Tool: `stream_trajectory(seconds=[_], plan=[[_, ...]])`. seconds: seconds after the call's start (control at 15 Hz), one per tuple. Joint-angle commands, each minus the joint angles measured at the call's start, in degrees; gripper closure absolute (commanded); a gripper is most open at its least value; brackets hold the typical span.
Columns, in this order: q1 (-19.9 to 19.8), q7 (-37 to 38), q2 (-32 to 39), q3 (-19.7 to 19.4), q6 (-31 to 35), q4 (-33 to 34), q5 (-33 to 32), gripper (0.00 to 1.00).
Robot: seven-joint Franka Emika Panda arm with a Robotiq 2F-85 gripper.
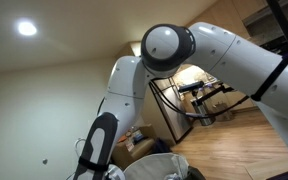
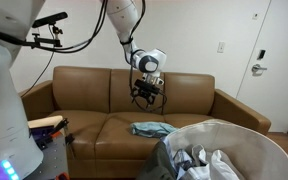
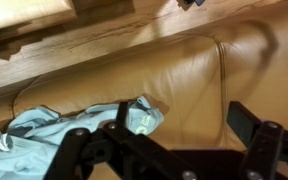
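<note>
My gripper (image 2: 147, 97) hangs open in the air above the brown leather sofa (image 2: 194, 100), with nothing between its fingers. A light blue cloth (image 2: 152, 128) lies crumpled on the sofa seat below it and slightly to the side. In the wrist view the same blue cloth (image 3: 44, 135) spreads over the seat at the lower left, and my gripper (image 3: 184, 125) stands apart over bare leather, one dark finger (image 3: 246, 122) at the right and the other finger (image 3: 121, 118) over the cloth's edge.
A round laundry basket (image 2: 269, 148) holding pale clothes stands in the foreground of an exterior view. A white door (image 2: 267, 60) is behind the sofa's end. The wood floor (image 3: 44, 45) runs beside the sofa. The arm (image 1: 214, 50) fills an exterior view.
</note>
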Motion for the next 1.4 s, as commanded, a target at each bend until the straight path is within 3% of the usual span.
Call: stream_trajectory(seconds=[0.0, 0.4, 0.73, 1.07, 1.13, 1.33], plan=[[-1.0, 0.4, 0.4, 1.0, -0.4, 0.5, -0.8, 0.0], [2.3, -7.4, 12.4, 0.6, -2.4, 12.8, -14.2, 0.0], [7.0, -6.1, 22.9, -2.2, 1.9, 21.8, -24.8, 0.0], [6.1, -5.2, 22.8, -1.1, 1.1, 20.7, -23.7, 0.0], [7.6, -2.5, 21.7, -3.4, 7.8, 18.7, -26.6, 0.0], [10.5, 1.4, 25.0, -7.1, 18.0, 21.0, -31.7, 0.0]])
